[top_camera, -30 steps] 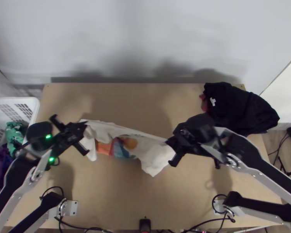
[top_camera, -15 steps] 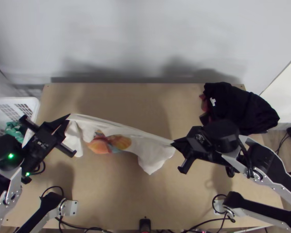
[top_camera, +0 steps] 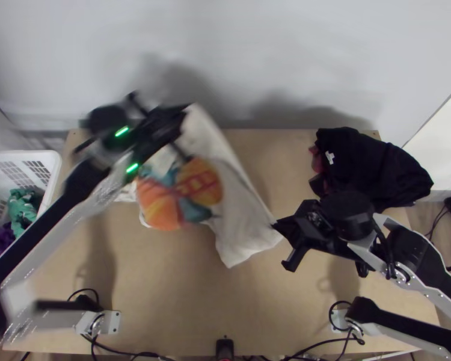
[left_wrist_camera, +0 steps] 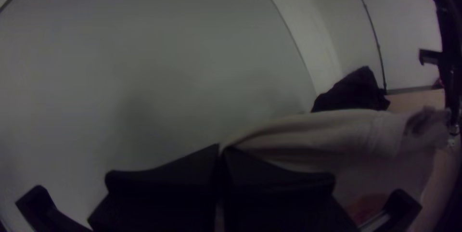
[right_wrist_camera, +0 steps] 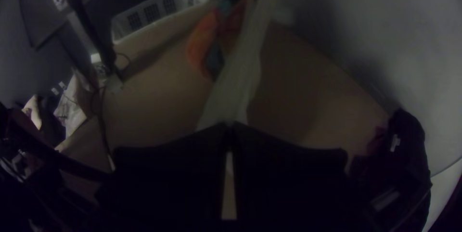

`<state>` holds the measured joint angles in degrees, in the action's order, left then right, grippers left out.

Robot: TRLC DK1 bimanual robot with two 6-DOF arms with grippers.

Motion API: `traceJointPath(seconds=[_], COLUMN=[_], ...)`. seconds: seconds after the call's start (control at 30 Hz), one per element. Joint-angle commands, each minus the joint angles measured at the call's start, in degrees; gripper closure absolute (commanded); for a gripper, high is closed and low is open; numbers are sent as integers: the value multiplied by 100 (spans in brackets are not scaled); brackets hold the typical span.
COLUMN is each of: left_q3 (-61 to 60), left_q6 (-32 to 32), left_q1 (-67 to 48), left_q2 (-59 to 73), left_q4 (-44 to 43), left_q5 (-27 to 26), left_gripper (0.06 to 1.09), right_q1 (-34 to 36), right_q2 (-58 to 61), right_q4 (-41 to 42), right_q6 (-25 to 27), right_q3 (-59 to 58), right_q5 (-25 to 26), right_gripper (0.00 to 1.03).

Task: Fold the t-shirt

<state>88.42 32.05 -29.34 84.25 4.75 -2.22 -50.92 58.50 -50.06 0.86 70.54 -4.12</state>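
While left gripper (top_camera: 185, 108) pinches t-shirt (top_camera: 240, 207), right gripper (top_camera: 275, 225) pinches another part, both closed

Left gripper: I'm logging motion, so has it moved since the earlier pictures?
Yes. In the top view, the left gripper has moved away from the white basket, toward the wall.

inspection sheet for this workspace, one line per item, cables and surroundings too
surface: light wooden table, bare toward its near middle
job's things: white t-shirt with orange and teal print, stretched between both claws, not folded
clutter: black cloth bunched at the far right corner, some red cloth beside it
left claw: shut on the shirt
right claw: shut on the shirt
cables: black, looped by both arm bases
surroundings: pale wall behind; white basket at left holding green cloth
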Motion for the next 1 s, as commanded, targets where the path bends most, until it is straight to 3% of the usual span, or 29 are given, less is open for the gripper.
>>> traceJointPath(seconds=[0.0, 0.1, 0.13, 0.17, 0.23, 0.27, 0.53, 0.7, 0.87, 0.97], left_q3=[3137, 4095, 4148, 4148, 4069, 3937, 3137, 1072, -449, -1240], left_q6=[-147, -85, -85, -41, 3, -6, -472, 143, 469, 715], left_q1=[-942, -1276, -1381, -1478, -1654, -1698, -1276, -748, -274, 210], left_q2=[2966, 3757, 3880, 3977, 4073, 4056, 3291, 1551, 373, 39], left_q4=[-106, -36, -159, -221, -168, -229, 351, 1449, 3339, 4156], left_q5=[28, 195, 327, 424, 477, 477, 609, 187, 134, -332], left_gripper=[105, 102, 84, 54, 17, 10, 10, 11, 11, 11], right_q1=[38, 82, 99, 117, 126, 135, 152, 161, 214, 214], right_q2=[-190, -295, -322, -330, -339, -339, -339, -313, -181, -120], right_q4=[14, 14, 14, 14, 23, 32, 49, 58, 225, 383], right_q6=[116, 160, 169, 169, 177, 186, 195, 195, 186, 186], right_q3=[-234, -392, -436, -471, -506, -524, -550, -542, -559, -691], right_q5=[-45, -36, -36, -36, -45, -45, -45, -45, -45, -45], right_gripper=[100, 100, 100, 100, 100, 100, 100, 100, 100, 100])
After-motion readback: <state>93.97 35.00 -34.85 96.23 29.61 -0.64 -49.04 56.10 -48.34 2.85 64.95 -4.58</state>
